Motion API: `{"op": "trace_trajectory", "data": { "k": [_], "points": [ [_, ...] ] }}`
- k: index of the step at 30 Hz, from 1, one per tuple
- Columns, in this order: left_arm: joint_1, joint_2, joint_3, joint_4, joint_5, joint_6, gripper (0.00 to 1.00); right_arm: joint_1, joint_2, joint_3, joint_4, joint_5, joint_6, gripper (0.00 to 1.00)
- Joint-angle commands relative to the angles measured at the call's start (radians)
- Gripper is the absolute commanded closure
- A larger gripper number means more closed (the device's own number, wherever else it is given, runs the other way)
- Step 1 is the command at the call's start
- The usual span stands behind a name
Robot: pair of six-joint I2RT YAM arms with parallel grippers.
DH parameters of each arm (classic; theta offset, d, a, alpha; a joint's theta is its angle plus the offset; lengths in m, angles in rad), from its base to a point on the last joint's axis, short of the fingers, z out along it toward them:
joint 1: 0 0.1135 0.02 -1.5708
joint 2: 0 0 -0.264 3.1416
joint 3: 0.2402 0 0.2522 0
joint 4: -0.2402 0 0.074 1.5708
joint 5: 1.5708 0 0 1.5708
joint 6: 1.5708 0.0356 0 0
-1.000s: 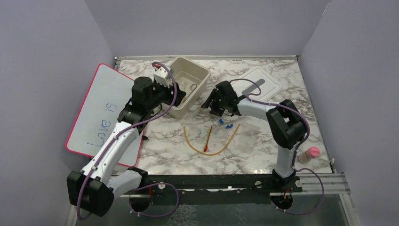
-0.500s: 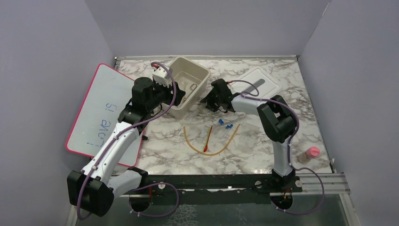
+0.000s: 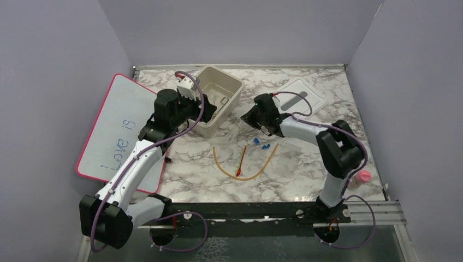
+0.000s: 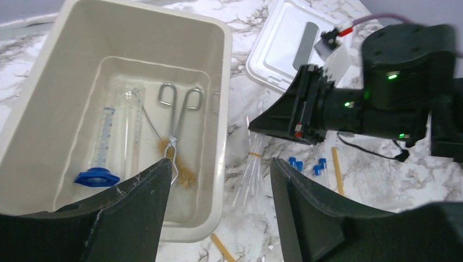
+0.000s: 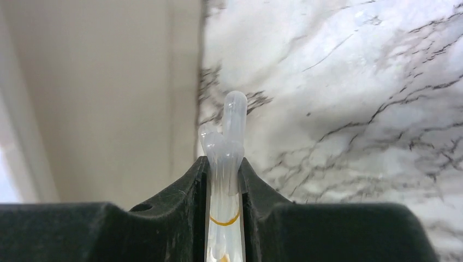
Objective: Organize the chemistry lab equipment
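Currently right gripper (image 5: 224, 164) clenches clear tubes (image 5: 233, 112) beside the tub (image 5: 109, 98); likely light, slick, fragile, so pinch mid-bundle; left gripper (image 4: 218, 166) gapes.

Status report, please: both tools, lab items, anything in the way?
Left tool open, empty, at tub. Right tool shut on clear tubes, beside tub. Hose, dropper, blue caps loose on table. No obstacle seen.

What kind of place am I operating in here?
Probably a staged robot test cell, not a real lab: a marble-print table boxed in by plain lilac walls, with clear tubes, tongs and a tub.
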Motion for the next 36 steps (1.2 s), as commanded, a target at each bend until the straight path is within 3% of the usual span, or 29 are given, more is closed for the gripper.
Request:
{"op": "trace_trajectory", "data": {
  "k": [1, 7, 11, 17, 23, 26, 31, 36],
  "points": [
    [0.000, 0.035, -0.001, 0.047, 0.157, -0.046, 0.28, 0.006, -0.219, -0.100, 0.133, -0.001, -0.141, 0.74],
    [-0.002, 0.075, 0.009, 0.110, 0.375, -0.168, 0.15, 0.003, -0.436, -0.253, 0.215, -0.175, -0.255, 0.73],
    [-0.018, 0.101, 0.008, 0.157, 0.471, -0.292, 0.14, 0.003, -0.524, -0.318, 0.303, -0.295, -0.276, 0.73],
    [-0.115, 0.150, -0.009, 0.204, 0.501, -0.383, 0.15, 0.004, -0.571, -0.355, 0.438, -0.446, -0.270, 0.73],
    [-0.182, 0.176, -0.028, 0.186, 0.394, -0.388, 0.30, 0.003, -0.604, -0.366, 0.476, -0.476, -0.268, 0.73],
    [-0.182, 0.150, -0.045, 0.177, 0.327, -0.375, 0.31, 0.003, -0.621, -0.372, 0.472, -0.477, -0.273, 0.74],
    [-0.183, 0.138, -0.058, 0.182, 0.361, -0.385, 0.33, 0.003, -0.641, -0.381, 0.470, -0.479, -0.273, 0.73],
    [-0.186, 0.160, -0.057, 0.215, 0.439, -0.421, 0.56, 0.004, -0.637, -0.383, 0.485, -0.485, -0.267, 0.73]
  ]
}}
